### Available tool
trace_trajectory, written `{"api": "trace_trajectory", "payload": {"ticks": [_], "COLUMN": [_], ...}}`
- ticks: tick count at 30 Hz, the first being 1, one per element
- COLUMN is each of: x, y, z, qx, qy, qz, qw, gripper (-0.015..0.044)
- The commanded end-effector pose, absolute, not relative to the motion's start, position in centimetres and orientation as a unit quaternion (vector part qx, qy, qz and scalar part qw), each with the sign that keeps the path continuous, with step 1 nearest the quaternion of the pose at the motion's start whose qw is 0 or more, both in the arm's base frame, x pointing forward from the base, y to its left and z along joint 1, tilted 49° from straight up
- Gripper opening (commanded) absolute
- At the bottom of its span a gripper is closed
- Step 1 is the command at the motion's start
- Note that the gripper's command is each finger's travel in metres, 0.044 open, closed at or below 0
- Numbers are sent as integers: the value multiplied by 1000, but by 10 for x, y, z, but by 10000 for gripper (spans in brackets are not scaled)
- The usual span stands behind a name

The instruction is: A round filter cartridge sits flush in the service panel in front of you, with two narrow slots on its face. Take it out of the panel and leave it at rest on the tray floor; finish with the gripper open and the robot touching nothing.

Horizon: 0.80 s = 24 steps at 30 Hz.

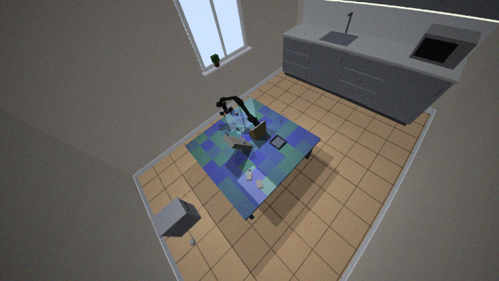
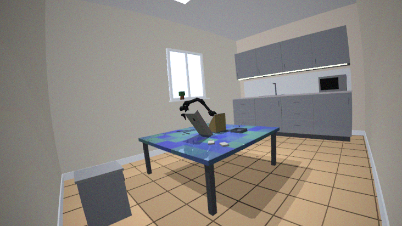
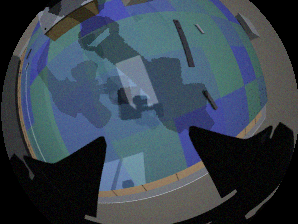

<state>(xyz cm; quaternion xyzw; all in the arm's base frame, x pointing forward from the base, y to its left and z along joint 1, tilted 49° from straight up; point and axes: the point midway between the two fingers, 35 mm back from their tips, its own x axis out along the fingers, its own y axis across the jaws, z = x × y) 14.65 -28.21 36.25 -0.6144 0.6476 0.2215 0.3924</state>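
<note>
The top view is showing the black two-fingered gripper (image 1: 225,112) (image 2: 184,112) (image 3: 148,136) hovering spread, the pale tilted service panel (image 1: 234,142) (image 2: 200,125) obscuring whether it is retaining the round cartridge, and the dark-rimmed square tray (image 1: 272,143) (image 2: 238,131) still apparently awaiting delivery.

Tray (image 1: 272,144) (image 2: 238,130) on table (image 1: 216,158) (image 2: 174,150) (image 3: 155,175).

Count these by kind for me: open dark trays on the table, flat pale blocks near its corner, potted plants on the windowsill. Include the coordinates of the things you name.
dark tray (image 1: 273,145) (image 2: 237,131): 1
flat pale blocks (image 1: 249,175) (image 2: 224,143): 2
potted plant (image 1: 215,58) (image 2: 182,94): 1
Total: 4
</note>
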Motion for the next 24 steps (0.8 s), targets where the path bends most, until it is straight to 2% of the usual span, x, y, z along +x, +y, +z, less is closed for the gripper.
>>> {"api": "trace_trajectory", "payload": {"ticks": [1, 5, 11, 18, 24], "x": [148, 177, 259, 333, 372], "y": [-282, -278, -243, -172, -84], "z": [362, 351, 318, 281, 241], "qx": [-615, -624, -647, -660, -666], "qy": [647, 640, 610, 552, 476], "qz": [221, 204, 147, 70, 31], "qw": [393, 399, 433, 505, 574], "gripper": [374, 269, 111, 100, 100]}}
